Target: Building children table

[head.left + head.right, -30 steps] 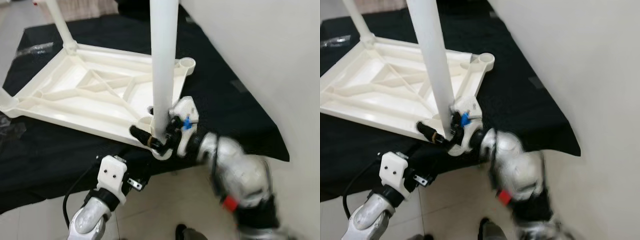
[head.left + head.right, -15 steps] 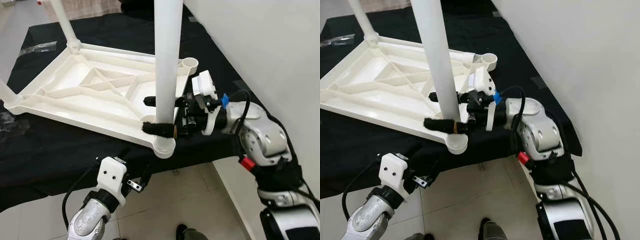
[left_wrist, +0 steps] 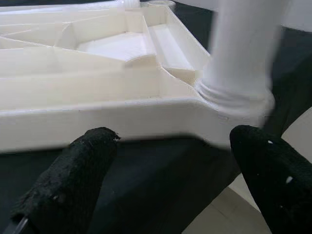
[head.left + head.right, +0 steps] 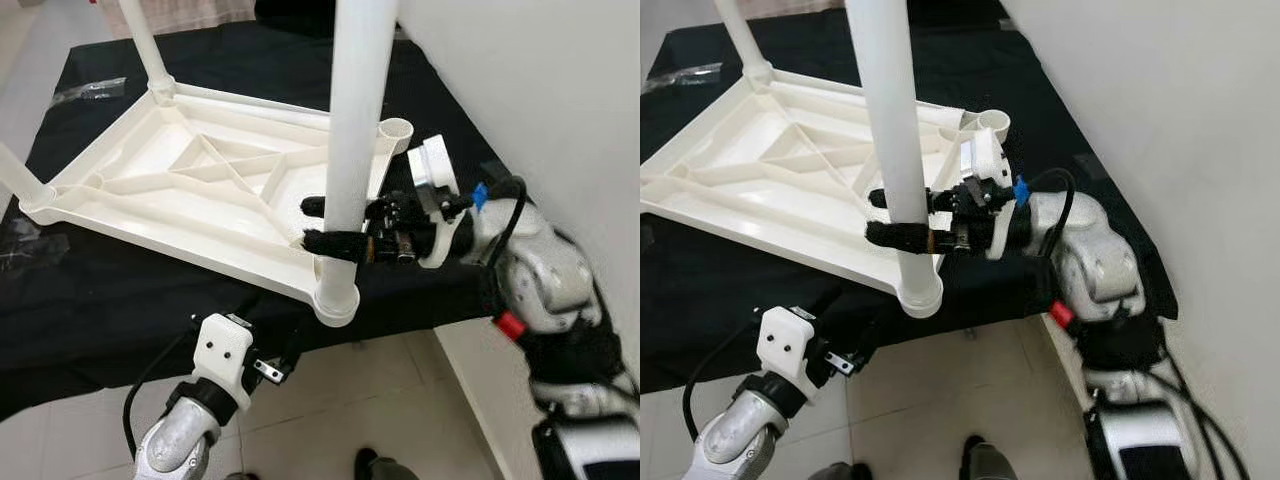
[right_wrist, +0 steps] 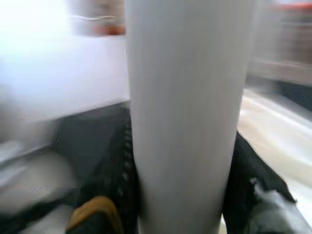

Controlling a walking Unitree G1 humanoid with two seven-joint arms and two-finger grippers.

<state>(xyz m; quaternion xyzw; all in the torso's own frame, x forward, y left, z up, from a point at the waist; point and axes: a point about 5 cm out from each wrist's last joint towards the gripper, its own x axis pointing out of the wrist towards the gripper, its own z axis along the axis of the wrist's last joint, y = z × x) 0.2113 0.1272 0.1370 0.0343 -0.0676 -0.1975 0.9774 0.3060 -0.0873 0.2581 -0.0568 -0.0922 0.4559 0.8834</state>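
Note:
The white plastic table top lies upside down on a black-covered surface. A white table leg stands upright in its near right corner socket. My right gripper reaches in from the right and is shut on this leg a little above the socket. In the right wrist view the leg sits between the black fingers. My left gripper hangs open just below the near rim of the table top, holding nothing. Two more legs stand in the far left and left corners.
The far right corner socket stands open with no leg in it. A white wall runs close along the right side. The black cloth hangs over the near edge above a tiled floor. A clear plastic bag lies at far left.
My right arm has swung out to the right, and its gripper has gone from the leg's base to clasping the leg slightly higher. The view has shifted a little. The left arm has stayed put.

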